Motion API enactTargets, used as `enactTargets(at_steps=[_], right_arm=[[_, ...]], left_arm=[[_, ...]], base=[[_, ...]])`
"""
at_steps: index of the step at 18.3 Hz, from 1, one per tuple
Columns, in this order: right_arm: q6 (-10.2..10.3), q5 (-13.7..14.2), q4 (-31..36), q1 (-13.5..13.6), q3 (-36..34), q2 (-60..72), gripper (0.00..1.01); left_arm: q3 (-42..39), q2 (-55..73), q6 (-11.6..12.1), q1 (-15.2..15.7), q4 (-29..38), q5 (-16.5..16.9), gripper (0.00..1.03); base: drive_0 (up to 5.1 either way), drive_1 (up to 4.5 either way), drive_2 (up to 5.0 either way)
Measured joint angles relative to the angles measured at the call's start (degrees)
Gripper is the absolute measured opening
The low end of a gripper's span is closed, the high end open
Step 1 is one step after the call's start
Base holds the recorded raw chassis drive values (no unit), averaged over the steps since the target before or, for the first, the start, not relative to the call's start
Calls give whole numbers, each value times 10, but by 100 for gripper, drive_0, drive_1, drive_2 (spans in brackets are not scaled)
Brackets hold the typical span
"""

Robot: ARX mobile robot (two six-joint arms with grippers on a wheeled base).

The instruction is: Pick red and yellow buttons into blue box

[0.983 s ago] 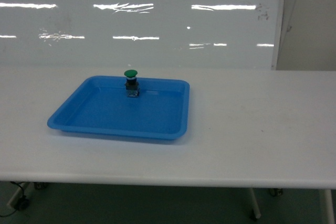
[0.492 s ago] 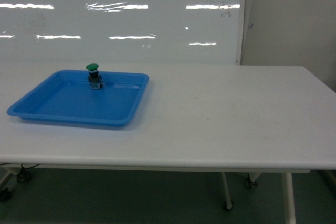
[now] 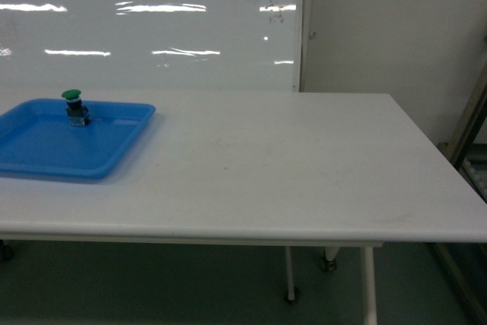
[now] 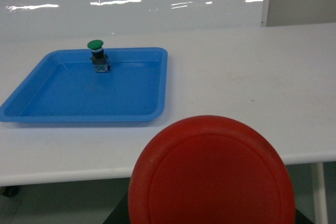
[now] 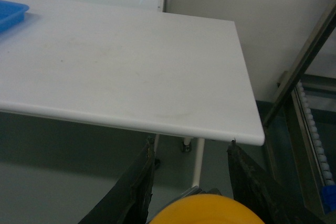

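A round red button (image 4: pixel 210 174) fills the lower middle of the left wrist view, held in my left gripper. It hides my left gripper's fingers, and only a dark edge (image 4: pixel 119 214) shows beside it. The yellow button (image 5: pixel 207 211) sits low between the two dark fingers of my right gripper (image 5: pixel 190 146), below the table's front corner. Neither gripper shows in the head view. The blue box just shows at the lower right edge of the right wrist view.
A shallow blue tray (image 3: pixel 46 164) lies at the left of the white table (image 3: pixel 266 165), with a green-capped button (image 3: pixel 72 104) standing at its far rim. A metal rack frame (image 3: pixel 468 127) stands past the table's right end, against the beige wall.
The head view has swung to the right. The tray with the green button shifted in the view from left of centre to the left edge, and the table's right end, wall and rack came into view.
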Motion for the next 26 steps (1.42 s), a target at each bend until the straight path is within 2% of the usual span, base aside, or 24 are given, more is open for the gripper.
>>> enactTargets(at_steps=[11, 26], right_arm=[[0, 0, 0, -1, 0, 0, 37], [0, 0, 0, 0, 0, 0, 37]], left_arm=[[0, 1, 0, 0, 1, 0, 24], [0, 1, 0, 0, 0, 0, 24]], base=[[499, -243, -243], [461, -381, -96]])
